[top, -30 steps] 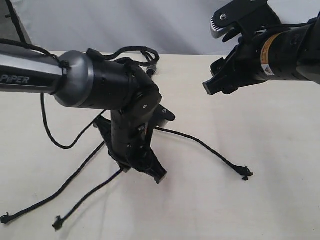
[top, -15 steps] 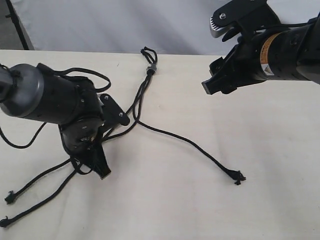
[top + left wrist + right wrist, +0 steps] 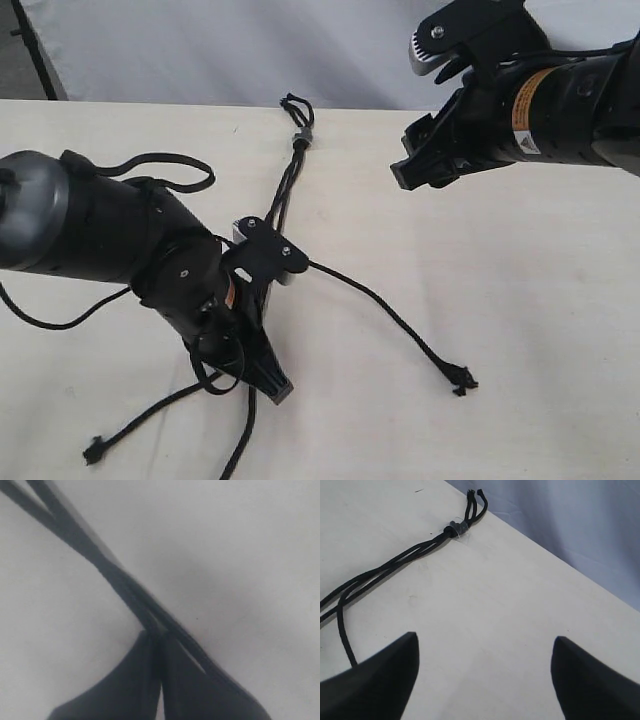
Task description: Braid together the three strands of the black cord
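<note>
Pale tabletop [image 3: 520,300]: black cord [image 3: 287,190] bound at 12 o'clock, strands [image 3: 390,305] fanning toward 6.
Left gripper [image 3: 159,637] clamps one strand [image 3: 100,565]; right gripper [image 3: 485,637] gapes, idle; the taped-down loop [image 3: 297,105] should stay put if pulled.

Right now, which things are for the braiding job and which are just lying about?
For the job:
black cord
three strands
left gripper
right gripper

Just there:
table
pale backdrop

- You had the black cord [image 3: 300,138] lying flat, its looped, grey-banded end at twelve o'clock.
- Your three strands [image 3: 385,305] lay unbraided: one trailed toward five o'clock, two toward seven.
</note>
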Tool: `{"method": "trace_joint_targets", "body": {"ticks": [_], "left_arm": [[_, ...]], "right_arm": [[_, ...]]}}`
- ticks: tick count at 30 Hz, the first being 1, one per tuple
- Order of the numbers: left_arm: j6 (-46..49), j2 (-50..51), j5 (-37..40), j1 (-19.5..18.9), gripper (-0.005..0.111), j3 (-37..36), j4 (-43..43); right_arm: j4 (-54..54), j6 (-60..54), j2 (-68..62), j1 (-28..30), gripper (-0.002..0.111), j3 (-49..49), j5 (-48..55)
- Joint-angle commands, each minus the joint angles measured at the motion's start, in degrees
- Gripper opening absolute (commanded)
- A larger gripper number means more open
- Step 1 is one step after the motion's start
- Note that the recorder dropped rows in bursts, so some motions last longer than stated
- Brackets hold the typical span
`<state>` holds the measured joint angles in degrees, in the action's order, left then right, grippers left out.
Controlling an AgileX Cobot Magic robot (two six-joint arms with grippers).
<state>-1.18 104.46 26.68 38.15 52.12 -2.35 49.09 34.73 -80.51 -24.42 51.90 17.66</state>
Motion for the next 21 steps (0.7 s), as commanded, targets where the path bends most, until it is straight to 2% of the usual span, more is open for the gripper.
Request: {"method": "trace_joint_targets", "body": {"ticks": [1, 6, 11, 17, 21], "left_arm": [[-6.2, -4.1, 3.8, -2.6, 0.001, -1.1, -4.6], [-7.8, -5.7, 4.4, -9.2, 0.001, -1.6, -6.1], [-8.2, -5.4, -1.6, -15.0, 0.001, -5.5, -6.1], [-8.2, -5.3, -9.7, -16.3, 0.001, -9.8, -6.1], [-8.2, -5.3, -11.0, -16.3, 0.001, -10.7, -6.1]], "right_arm": [[0.0, 0.5, 0.3, 0.3, 0.070, -0.1, 0.4], [0.0, 0.5, 0.3, 0.3, 0.070, -0.1, 0.7], [0.0, 0.5, 0.3, 0.3, 0.070, -0.1, 0.7], [-0.2, 0.6, 0.3, 0.3, 0.070, -0.1, 0.7], [-1.3, 0.6, 0.3, 0.3, 0.070, -0.1, 0.7]]}}
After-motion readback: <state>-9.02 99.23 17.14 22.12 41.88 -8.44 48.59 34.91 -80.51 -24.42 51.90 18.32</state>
